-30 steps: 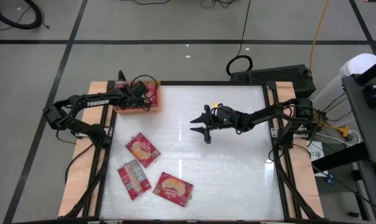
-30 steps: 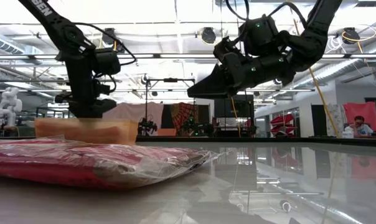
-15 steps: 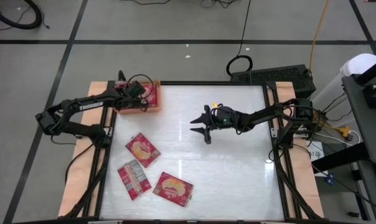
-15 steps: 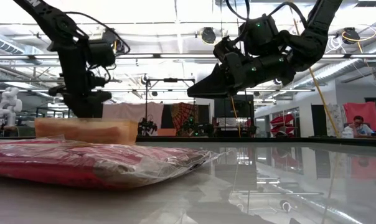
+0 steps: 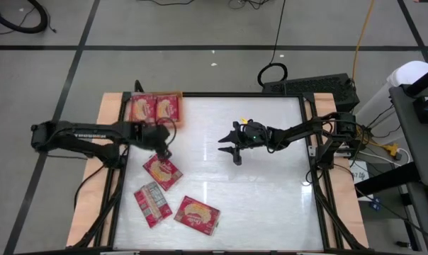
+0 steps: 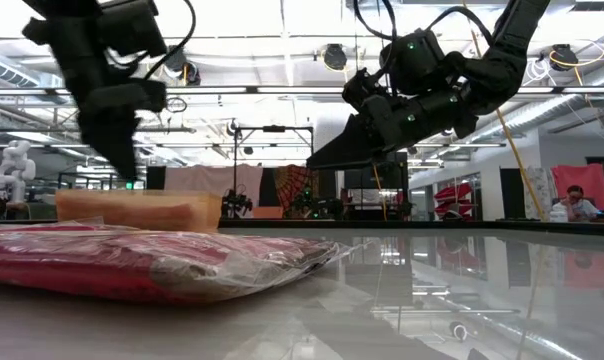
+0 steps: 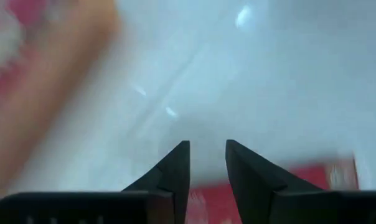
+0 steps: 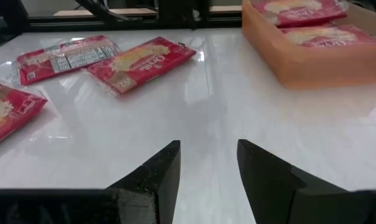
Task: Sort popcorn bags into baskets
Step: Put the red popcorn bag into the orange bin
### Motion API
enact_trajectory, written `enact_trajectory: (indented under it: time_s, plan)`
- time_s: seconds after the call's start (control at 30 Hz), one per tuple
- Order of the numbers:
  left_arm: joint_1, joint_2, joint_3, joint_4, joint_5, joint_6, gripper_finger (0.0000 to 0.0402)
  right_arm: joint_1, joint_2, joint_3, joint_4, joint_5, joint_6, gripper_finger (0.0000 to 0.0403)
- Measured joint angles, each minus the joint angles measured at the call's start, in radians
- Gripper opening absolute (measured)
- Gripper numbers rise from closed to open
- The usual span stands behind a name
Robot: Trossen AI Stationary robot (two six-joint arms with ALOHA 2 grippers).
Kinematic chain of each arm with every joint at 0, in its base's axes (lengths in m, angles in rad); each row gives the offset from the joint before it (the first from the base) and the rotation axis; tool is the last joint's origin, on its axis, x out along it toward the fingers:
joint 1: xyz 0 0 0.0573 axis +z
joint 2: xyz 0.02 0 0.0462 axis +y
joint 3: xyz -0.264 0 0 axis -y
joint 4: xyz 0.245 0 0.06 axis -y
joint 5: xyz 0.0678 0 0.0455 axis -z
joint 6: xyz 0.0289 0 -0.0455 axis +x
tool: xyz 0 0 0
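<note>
The shallow orange rectangular tray [image 5: 156, 110] sits at the far left corner of the glossy white counter [image 5: 271, 177] with two flat red popcorn packets [image 5: 154, 108] lying side by side in it, while three more red packets with yellow-white printing [image 5: 162, 171] lie loose on the counter's near left part, one turned to show a pale label panel [image 5: 152, 200]; none of their writing can be read. The left claw [image 5: 162, 149] hangs just above the loose packet nearest the tray, its fingers slightly parted and empty. The right claw [image 5: 232, 149] hovers over mid-counter, open and holding nothing.
</note>
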Motion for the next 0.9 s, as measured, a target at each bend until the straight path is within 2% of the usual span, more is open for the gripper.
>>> enact_trajectory:
  time_s: [0.17, 0.27, 0.5, 0.67, 0.77, 0.9]
  plan:
    - [-0.13, 0.0, -0.034, -0.114, -0.02, -0.232, 0.0107, 0.0, 0.0, 0.0, 0.001, 0.0, 0.005, 0.0151]
    - [-0.176, 0.0, -0.058, -0.137, -0.032, -0.312, 0.0121, 0.0, 0.0, 0.0, 0.001, 0.0, 0.008, 0.0151]
    - [-0.204, 0.0, -0.155, -0.11, -0.027, -0.37, 0.0221, 0.0, 0.0, 0.0, 0.001, 0.0, -0.005, 0.0151]
    - [-0.202, -0.004, -0.248, 0.043, -0.018, -0.38, 0.0267, 0.0, 0.0, 0.0, 0.001, 0.0, -0.006, 0.0151]
    - [-0.19, -0.005, -0.286, 0.118, 0.012, -0.372, 0.0249, 0.0, 0.0, 0.0, 0.001, 0.0, -0.004, 0.0151]
    - [-0.179, -0.004, -0.291, 0.154, 0.031, -0.318, 0.0161, 0.001, 0.0, 0.0, 0.013, 0.0, 0.0, 0.0151]
